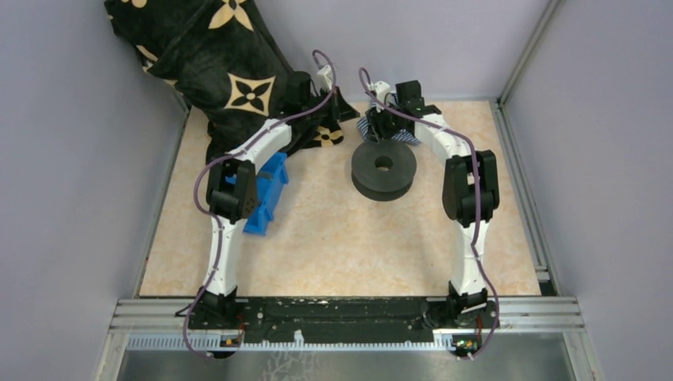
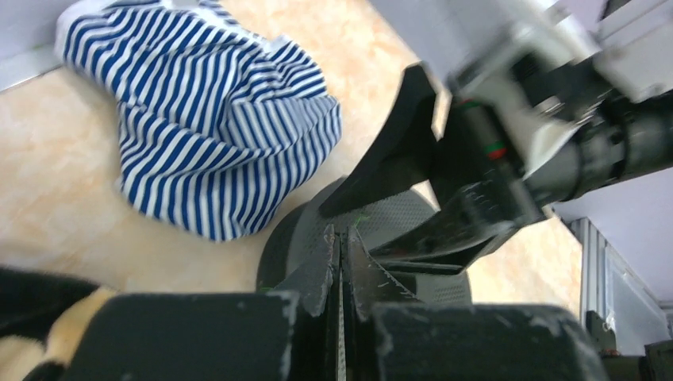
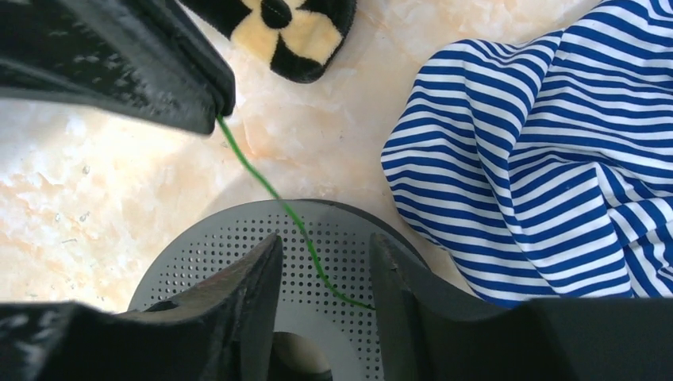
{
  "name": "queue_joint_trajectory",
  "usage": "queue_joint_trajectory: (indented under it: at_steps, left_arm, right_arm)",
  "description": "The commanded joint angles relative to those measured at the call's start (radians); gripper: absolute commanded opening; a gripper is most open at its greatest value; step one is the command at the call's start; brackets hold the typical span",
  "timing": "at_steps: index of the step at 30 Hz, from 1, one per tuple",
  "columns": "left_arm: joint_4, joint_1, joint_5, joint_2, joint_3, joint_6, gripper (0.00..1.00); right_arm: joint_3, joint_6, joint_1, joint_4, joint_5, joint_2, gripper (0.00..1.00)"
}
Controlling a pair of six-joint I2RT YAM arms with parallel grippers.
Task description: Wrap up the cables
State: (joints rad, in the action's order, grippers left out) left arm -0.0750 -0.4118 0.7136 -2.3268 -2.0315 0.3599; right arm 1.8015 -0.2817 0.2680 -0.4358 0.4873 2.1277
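Cable (image 3: 278, 202): ran across the spool (image 3: 198, 254) top to the left gripper (image 2: 340, 238), which pinched it.
Right gripper (image 3: 325, 242): parted, astride it over the spool.

The table (image 1: 333, 254) has a beige marbled top. A black round spool (image 1: 384, 171) lies flat on it, under the right gripper (image 3: 325, 246) and the left gripper (image 2: 340, 238). A crumpled striped cloth (image 3: 555, 143) lies just beside both grippers, at the spool's edge. A black flowered blanket (image 1: 214, 55) spreads out left of the left gripper, and a blue plastic block (image 1: 266, 194) sits nearer the robot than that gripper.
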Motion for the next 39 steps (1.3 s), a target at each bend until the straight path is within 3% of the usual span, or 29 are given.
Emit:
queue_joint_trajectory:
  at_steps: [1,8,12,23,30,39]
  left_arm:
    - [0.011,0.035,-0.012,0.079,0.071,-0.053,0.0]
    - [0.019,0.068,-0.013,0.133,0.149,-0.1,0.0]
    - [0.049,0.077,-0.051,0.179,0.205,-0.184,0.0]
    - [0.126,0.076,-0.202,0.329,0.415,-0.427,0.0]
    - [0.103,0.048,-0.206,0.418,0.579,-0.489,0.0]
    - [0.087,-0.019,-0.2,0.475,0.775,-0.5,0.0]
  right_arm:
    - [-0.005,0.006,0.004,0.017,0.011,-0.108,0.48]
    - [-0.019,0.007,-0.004,0.0,-0.013,-0.148,0.79]
    - [-0.055,0.008,-0.018,-0.007,-0.028,-0.194,0.85]
    - [-0.331,-0.011,-0.081,-0.019,-0.093,-0.461,0.87]
    - [-0.477,-0.013,-0.116,-0.017,-0.127,-0.665,0.87]
    - [-0.652,-0.002,-0.132,0.022,-0.167,-0.79,0.88]
